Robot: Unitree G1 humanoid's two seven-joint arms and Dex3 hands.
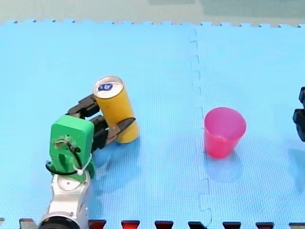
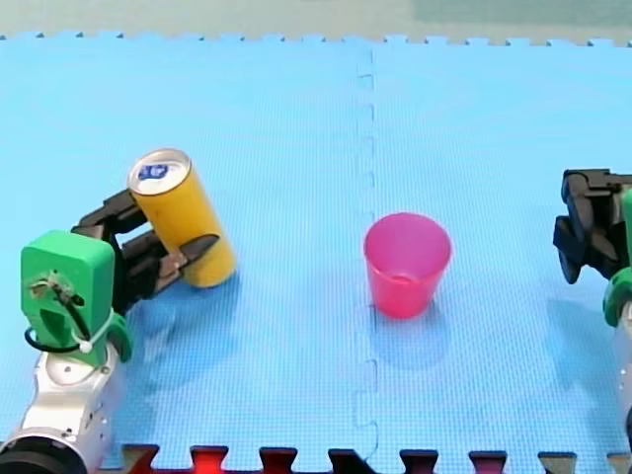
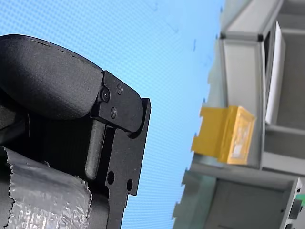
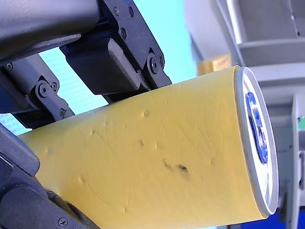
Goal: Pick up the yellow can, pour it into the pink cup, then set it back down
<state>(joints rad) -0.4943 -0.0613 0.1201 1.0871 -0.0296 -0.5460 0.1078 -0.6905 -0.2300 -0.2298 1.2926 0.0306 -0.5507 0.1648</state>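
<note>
The yellow can [image 1: 114,109] is held tilted above the blue mat at the left, its silver top leaning away to the left. My left hand [image 1: 107,120] is shut on it, black fingers [image 1: 85,107] on both sides of its body. The second wrist view shows the same can [image 4: 157,162] pressed between the finger pads [image 4: 109,64]. The pink cup [image 1: 224,132] stands upright to the right of the mat's seam, well apart from the can. My right hand [image 2: 588,227] is at the far right edge, above the mat and holding nothing.
The blue foam mat [image 1: 157,71] has a jigsaw seam [image 1: 198,95] running front to back just left of the cup. Its toothed far edge [image 1: 143,21] borders a pale floor. Grey shelving with a yellow box [image 3: 224,136] stands beyond the mat.
</note>
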